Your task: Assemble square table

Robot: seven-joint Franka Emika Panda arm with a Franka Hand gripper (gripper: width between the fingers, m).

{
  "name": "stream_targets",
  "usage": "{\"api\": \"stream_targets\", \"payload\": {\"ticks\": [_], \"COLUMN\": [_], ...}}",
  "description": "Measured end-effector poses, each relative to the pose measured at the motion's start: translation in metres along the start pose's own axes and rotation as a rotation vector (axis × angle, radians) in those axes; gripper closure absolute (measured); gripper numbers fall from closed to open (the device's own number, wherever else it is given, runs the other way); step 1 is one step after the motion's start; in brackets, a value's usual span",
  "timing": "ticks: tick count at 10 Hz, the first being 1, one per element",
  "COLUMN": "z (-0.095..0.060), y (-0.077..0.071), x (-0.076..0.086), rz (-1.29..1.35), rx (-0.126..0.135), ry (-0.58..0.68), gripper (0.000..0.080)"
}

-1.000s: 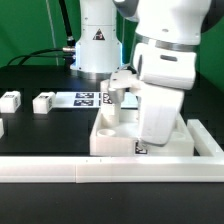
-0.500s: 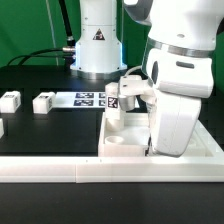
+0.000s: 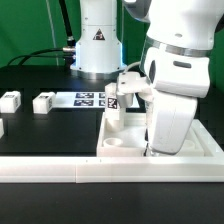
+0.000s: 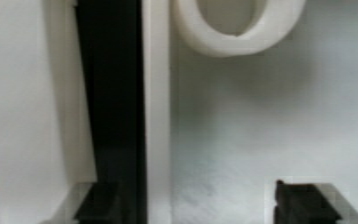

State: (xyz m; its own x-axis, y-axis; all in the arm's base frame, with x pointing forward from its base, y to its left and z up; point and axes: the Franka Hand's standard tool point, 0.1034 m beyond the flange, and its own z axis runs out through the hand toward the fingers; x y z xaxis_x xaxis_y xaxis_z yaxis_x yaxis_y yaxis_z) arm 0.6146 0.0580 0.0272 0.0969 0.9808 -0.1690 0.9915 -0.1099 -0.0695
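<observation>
**Gripper open over tabletop's near edge, arm body blocks the view**

Wrist view: gripper (image 4: 202, 203) is open. The two dark fingertips (image 4: 302, 200) are apart, with the tabletop's white rim and a strip of black gap between them. A raised white ring (image 4: 229, 30) of a corner hole sits ahead of the fingers, and the black gap runs alongside the rim.

Exterior view: large white square plastic tabletop (image 3: 125, 152) sits on the exterior view's right of the black table (image 3: 50, 135), just behind the long white border rail (image 3: 60, 172) at the near edge. The white arm (image 3: 175, 90) stands over it and hides most of the surface; a dark fingertip just shows under its lower edge. A small white tagged leg block (image 3: 43, 101) and a second one (image 3: 10, 100) lie loose at far left, well apart from the tabletop. The marker board (image 3: 88, 98) lies flat between them and the arm, in front of the robot base (image 3: 97, 45).
</observation>
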Motion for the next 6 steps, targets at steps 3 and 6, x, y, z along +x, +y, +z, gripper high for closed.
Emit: {"api": "stream_targets", "payload": {"ticks": [3, 6], "z": [-0.02, -0.061], "y": [-0.004, -0.002], "x": [-0.003, -0.029], "rz": [0.031, 0.036], "rx": [0.002, -0.048], "ry": [-0.018, -0.029], "gripper": [0.0166, 0.015]}}
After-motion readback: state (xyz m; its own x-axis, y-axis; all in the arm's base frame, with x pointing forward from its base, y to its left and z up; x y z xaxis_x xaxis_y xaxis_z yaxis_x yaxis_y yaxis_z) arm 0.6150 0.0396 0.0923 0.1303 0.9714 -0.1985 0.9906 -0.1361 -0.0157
